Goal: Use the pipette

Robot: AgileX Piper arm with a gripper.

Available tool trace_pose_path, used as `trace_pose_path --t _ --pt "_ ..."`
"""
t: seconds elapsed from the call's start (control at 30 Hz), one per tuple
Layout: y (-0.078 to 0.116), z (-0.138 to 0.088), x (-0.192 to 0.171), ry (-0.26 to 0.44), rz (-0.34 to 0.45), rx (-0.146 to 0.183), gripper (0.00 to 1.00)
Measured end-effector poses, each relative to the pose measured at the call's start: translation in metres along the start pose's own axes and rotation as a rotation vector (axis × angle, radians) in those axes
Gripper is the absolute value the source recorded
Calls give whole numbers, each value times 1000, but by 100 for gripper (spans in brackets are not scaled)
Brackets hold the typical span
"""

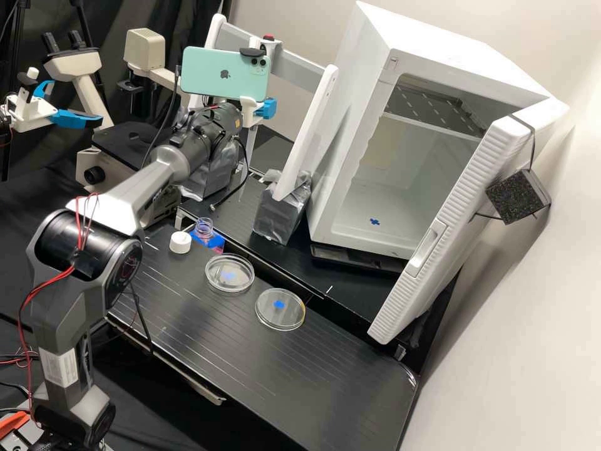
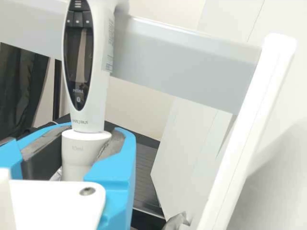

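A white open-doored cabinet (image 1: 369,81) stands far right, beyond the black tabletop (image 1: 269,369). Left of it is a white rack (image 1: 313,119) with a grey crossbar. On the crossbar's near side, the claw (image 1: 257,111) is open round the neck of the pipette (image 2: 85,108) — upright, far left. Nearer lie two clear dishes, the left dish (image 1: 230,282) and the right dish (image 1: 280,316) — then a small open bottle (image 1: 203,230) and, just left of it, a white cap (image 1: 180,242).

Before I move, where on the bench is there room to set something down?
In the high view, the black board looks free from the right-hand dish to its rounded right end. It's crowded around the cap, open bottle and left-hand dish.
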Motion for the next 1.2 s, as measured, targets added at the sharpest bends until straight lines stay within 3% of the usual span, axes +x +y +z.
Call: trace_pose_path --t 0.5,0.53,0.57,0.6,0.63,0.67,0.8,0.87,1.0,1.2 --pt "-12 5 3 7 10 11 100" --pt "-13 6 3 8 11 22 100" --pt "-15 7 3 9 14 9 100" --pt "-17 8 2 11 9 37 100" --pt "-19 9 1 10 2 39 100" --pt "-21 10 0 9 -2 24 100" --pt "-27 17 -14 -15 8 31 100" --pt "-27 25 -27 -19 45 28 100" --pt "-34 31 -59 10 136 64 100" --pt "-47 49 -121 74 457 78 100"
